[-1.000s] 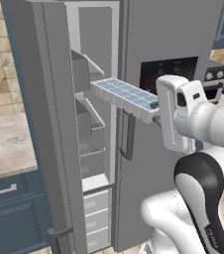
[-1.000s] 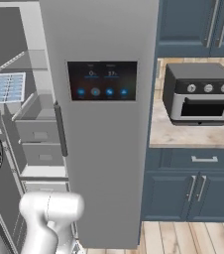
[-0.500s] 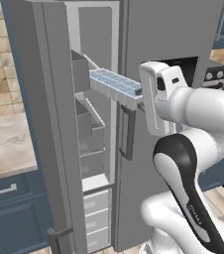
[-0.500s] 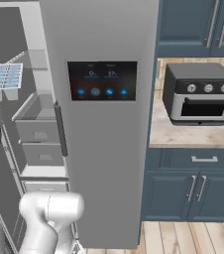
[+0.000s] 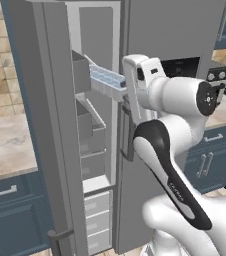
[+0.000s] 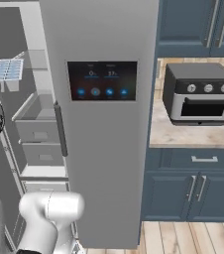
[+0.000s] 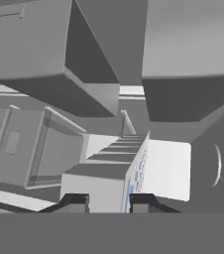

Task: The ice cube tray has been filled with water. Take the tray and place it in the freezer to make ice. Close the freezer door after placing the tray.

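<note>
One white robot arm's gripper [image 7: 108,202], its jaws narrowed tight on the near end of the ice cube tray [image 5: 106,80], holds the tray out level into the open freezer [image 5: 97,130] at the upper centre of the left base frame. In the hand view the two dark fingertips [image 7: 74,202] rise at the bottom edge, with the tray seen edge-on just above them and a sliver of the pale-blue water [image 7: 132,181] showing along its side. In the left base view the tray's far end reaches past the edge of the opening, beside a grey door bin [image 5: 81,74] on the freezer door [image 5: 40,125], which stands swung wide at the left of the frame. In the right base view the tray appears at the upper left, its grid of pale-blue cells tilted toward the camera, above the white inner drawers [image 6: 37,126]. To the right of the opening stands the closed grey door with its black display panel [image 6: 102,81], and further right a toaster oven [image 6: 200,93] sits on the desk [image 6: 183,136] over dark blue cabinets [image 6: 193,186].
</note>
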